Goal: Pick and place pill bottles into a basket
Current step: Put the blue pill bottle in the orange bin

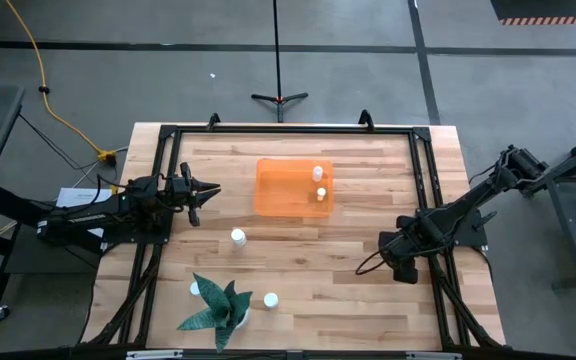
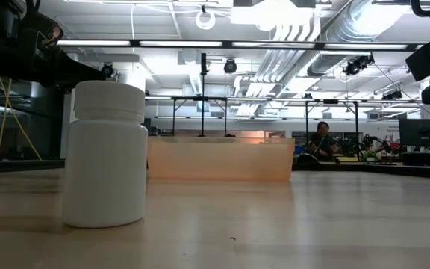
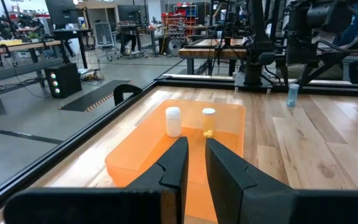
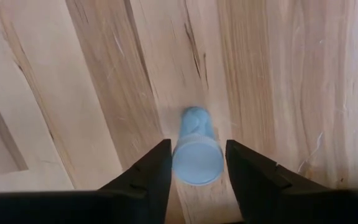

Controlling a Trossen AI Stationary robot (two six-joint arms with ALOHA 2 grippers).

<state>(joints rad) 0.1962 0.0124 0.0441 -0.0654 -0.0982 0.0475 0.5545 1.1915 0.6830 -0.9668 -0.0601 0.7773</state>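
so, a loose pinch on the right could tip the bottle

left gripper (image 1: 206, 190) hangs clenched on nothing near the left edge, just beside the basket (image 1: 278, 195), which holds two pill bottles (image 1: 318, 173) toward the far edge. three more stand on the tabletop (image 1: 348, 270) nearer the front-left corner. right gripper (image 4: 194, 168), near the right edge, straddles a bottle (image 4: 196, 152), released; closing off-centre might knock it over or squirt it away.
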